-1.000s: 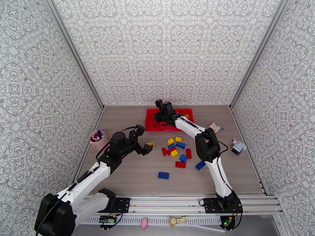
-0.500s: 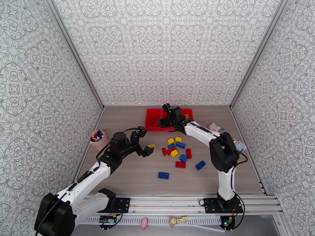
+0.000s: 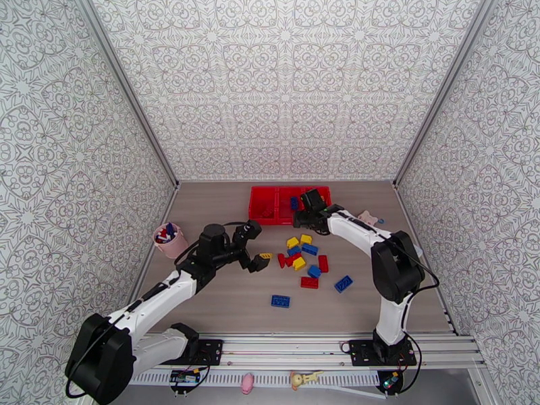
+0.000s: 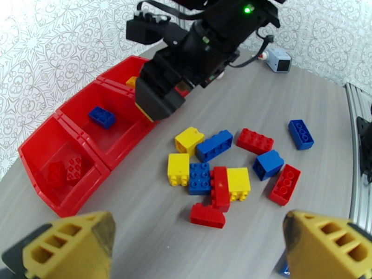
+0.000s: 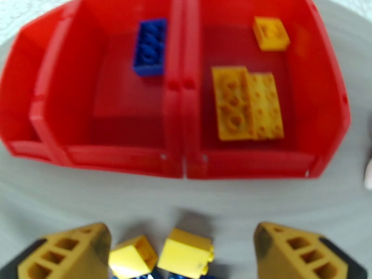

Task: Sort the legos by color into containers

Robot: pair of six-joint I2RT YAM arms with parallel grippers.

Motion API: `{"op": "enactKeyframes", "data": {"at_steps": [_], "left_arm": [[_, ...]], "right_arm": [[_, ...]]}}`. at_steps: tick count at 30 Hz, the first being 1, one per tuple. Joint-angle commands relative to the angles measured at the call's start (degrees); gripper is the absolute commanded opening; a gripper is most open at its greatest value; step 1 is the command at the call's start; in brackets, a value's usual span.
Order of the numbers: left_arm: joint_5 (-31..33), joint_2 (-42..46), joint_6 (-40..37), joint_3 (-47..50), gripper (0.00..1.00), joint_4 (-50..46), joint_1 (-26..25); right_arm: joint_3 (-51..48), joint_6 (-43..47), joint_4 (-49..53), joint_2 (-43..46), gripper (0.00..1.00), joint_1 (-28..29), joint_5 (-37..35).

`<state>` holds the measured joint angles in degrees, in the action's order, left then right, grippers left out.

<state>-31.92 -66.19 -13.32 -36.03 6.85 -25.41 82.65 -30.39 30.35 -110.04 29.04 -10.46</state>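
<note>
Just beneath your right gripper (image 5: 180, 235) — spread wide, empty — lie two yellow legos (image 5: 186, 257), the containers (image 5: 183, 166) straight ahead; your left gripper (image 3: 255, 246) — equally wide — sits farther off.

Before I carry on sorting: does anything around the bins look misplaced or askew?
Nothing stands out. The containers sit level in one row: red bricks in one end bin, a blue brick in the middle, yellow bricks in the other end. The remaining legos lie on the table.
</note>
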Motion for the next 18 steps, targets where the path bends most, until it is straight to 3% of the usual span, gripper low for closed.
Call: {"op": "enactKeyframes", "data": {"at_steps": [1, 7, 12, 18], "left_arm": [[-1.51, -0.14, -1.31, -1.60, 1.00, 0.05, -0.46], [-1.79, -0.74, -1.99, -1.64, 1.00, 0.18, -1.11], [-2.17, -1.41, -2.54, -1.98, 1.00, -0.16, -1.30], [-2.54, -1.34, -3.73, -1.76, 1.00, -0.52, -1.44]], "right_arm": [[0.36, -5.89, 3.89, -2.51, 0.82, 0.15, -1.11], [0.73, -7.55, 3.90, -5.20, 0.73, 0.14, 2.12], [1.10, -7.66, 3.22, -7.49, 0.59, 0.14, 4.36], [1.37, -8.44, 3.18, -9.09, 0.57, 0.14, 5.82]]}}
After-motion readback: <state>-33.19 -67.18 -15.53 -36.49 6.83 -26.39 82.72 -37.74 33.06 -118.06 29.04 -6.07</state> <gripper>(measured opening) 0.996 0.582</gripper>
